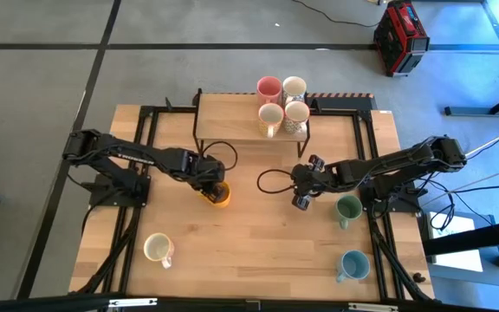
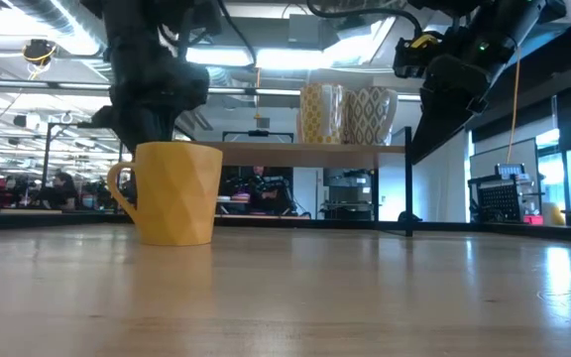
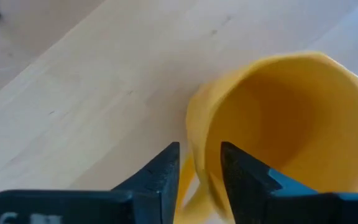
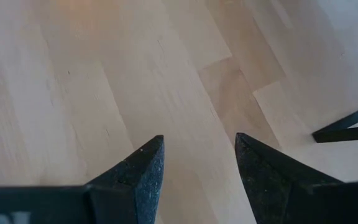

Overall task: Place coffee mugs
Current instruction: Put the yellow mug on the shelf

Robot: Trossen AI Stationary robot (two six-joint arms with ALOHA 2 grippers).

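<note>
Left wrist view shows the left gripper [image 3: 201, 163] straddling the yellow mug's [image 3: 291, 118] rim, one finger inside, one outside. Don't lift it toward the shelf [image 1: 232, 117] behind it while the gripper is open. The right gripper [image 1: 302, 185] hovers open, empty, right of the mug.

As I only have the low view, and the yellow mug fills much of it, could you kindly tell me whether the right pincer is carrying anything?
Observer: No. The right pincer is open and empty, with only bare table beneath it.
Operator: Thank you. Which mugs stand off the shelf besides the yellow mug?
Observer: Three. A green mug and a light blue mug are on the right arm's side, and a cream mug stands alone on the left arm's side.
</note>
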